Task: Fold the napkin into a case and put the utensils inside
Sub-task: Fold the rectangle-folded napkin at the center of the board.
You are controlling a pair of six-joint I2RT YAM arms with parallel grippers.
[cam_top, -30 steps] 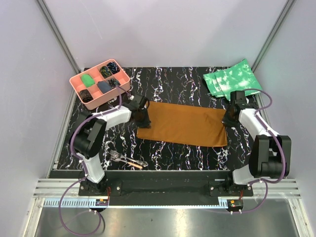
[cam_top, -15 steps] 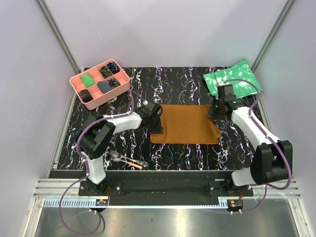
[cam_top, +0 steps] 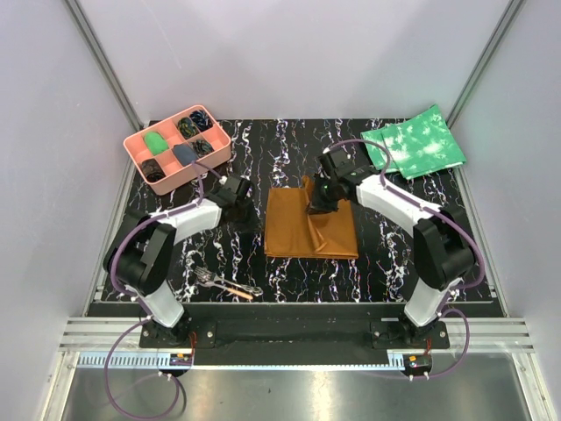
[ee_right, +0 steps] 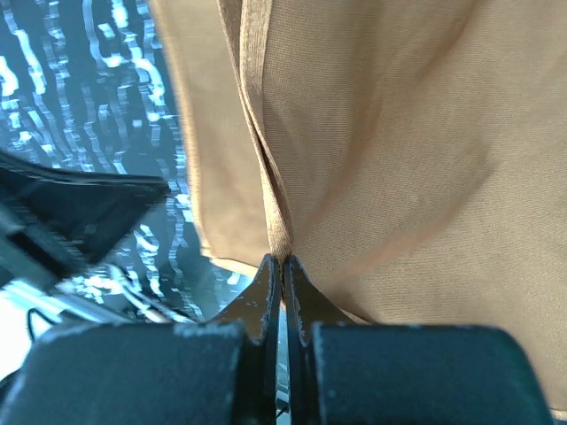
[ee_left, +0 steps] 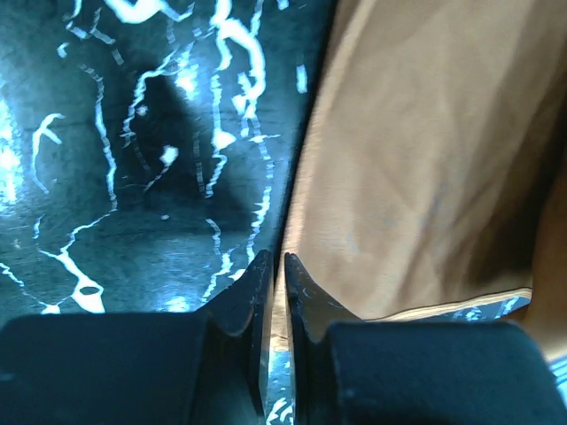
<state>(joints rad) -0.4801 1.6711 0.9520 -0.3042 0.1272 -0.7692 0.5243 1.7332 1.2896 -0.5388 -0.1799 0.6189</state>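
The rust-brown napkin [cam_top: 307,235] lies mid-table, doubled over into a near-square. My right gripper [cam_top: 320,205] hangs over its far middle, shut on a hemmed edge of the napkin [ee_right: 399,133] that rises from the right gripper's tips [ee_right: 283,259]. My left gripper [cam_top: 245,203] sits just left of the cloth. In its wrist view the left gripper's tips [ee_left: 275,257] stand by the napkin's [ee_left: 425,159] left edge, jaws almost together, nothing seen pinched. The utensils lie near the front left: a silver fork [cam_top: 204,276] and a slim piece with an orange-tan end [cam_top: 240,291].
A pink compartment tray [cam_top: 138,146] with small items stands at the back left. Green mottled cloths [cam_top: 416,140] lie at the back right. The table top is black marble-patterned [cam_top: 289,145], with grey walls all round.
My right gripper carried the napkin's right edge leftward over the cloth, roughly halving its width. My left gripper drew back to the left, off the napkin's left edge.
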